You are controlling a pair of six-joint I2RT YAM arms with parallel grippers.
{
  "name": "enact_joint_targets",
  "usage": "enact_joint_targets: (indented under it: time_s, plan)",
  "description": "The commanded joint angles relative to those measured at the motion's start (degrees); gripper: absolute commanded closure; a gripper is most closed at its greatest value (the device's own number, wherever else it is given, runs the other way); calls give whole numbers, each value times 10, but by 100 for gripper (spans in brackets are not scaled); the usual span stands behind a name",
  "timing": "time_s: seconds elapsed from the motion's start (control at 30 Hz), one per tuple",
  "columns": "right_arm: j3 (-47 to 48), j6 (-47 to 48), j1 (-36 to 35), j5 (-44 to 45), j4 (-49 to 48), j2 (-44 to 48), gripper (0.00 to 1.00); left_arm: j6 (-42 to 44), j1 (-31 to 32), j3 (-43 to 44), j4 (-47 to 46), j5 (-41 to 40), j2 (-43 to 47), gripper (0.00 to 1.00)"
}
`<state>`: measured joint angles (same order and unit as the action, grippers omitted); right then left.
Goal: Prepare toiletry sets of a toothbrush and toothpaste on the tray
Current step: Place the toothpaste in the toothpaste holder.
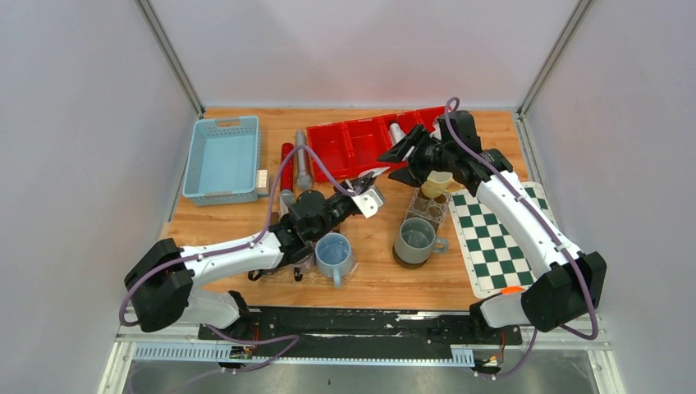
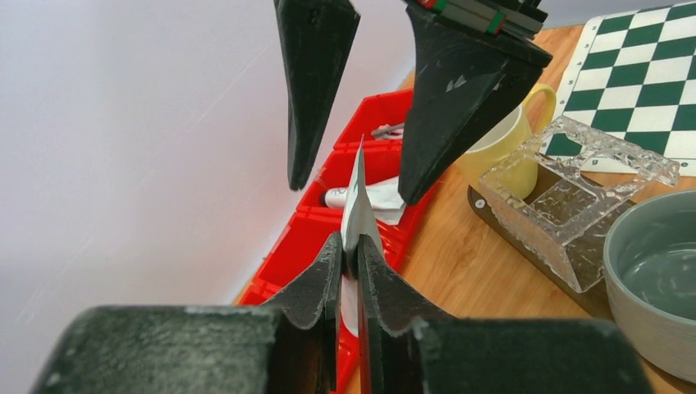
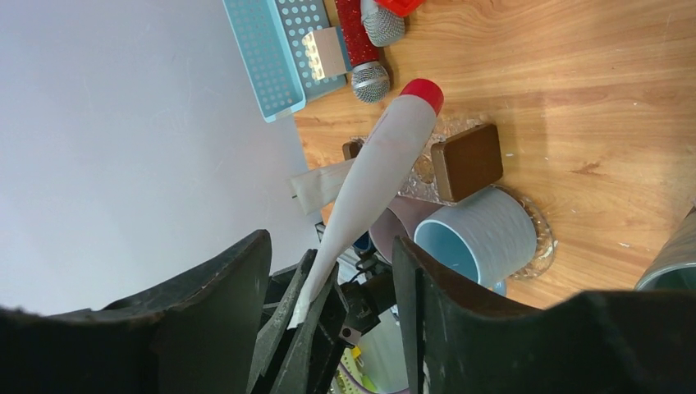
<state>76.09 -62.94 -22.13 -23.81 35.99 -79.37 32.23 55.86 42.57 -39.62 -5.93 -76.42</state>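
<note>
White toothpaste (image 3: pixel 386 156) pinched by left tool (image 2: pixel 349 246); right tool (image 3: pixel 330 242) spread.

We see a smooth-grained wooden tabletop (image 1: pixel 377 264), a glossy red plastic tray (image 1: pixel 363 136), a clear faceted glass-like dish (image 2: pixel 607 156) and a matt white toothpaste tube (image 3: pixel 379 172).

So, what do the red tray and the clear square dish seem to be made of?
The red tray: probably moulded plastic, smooth, slightly glossy, with thin divider walls. The clear square dish: glass or acrylic, transparent with faceted, sparkling edges; I cannot tell which.
</note>
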Motion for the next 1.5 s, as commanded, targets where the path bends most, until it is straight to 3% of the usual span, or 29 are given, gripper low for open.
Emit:
enact_joint_targets:
  time_s: [0.0,0.33,0.6,1.13,1.47]
  plan:
    - [11,11,9,-19,-39,14,41,-44,2,23,13,-44,42,100]
    - [32,95,22,-23,-68,34,26,-137,3,33,115,-159,109,100]
    - [-7,134,24,15,-112,77,6,-235,3,16,225,-248,200,100]
    - [-40,133,26,14,-140,77,5,-334,20,-50,327,-349,304,100]
    - [-48,130,26,12,-145,78,5,-356,20,-123,269,-373,321,100]
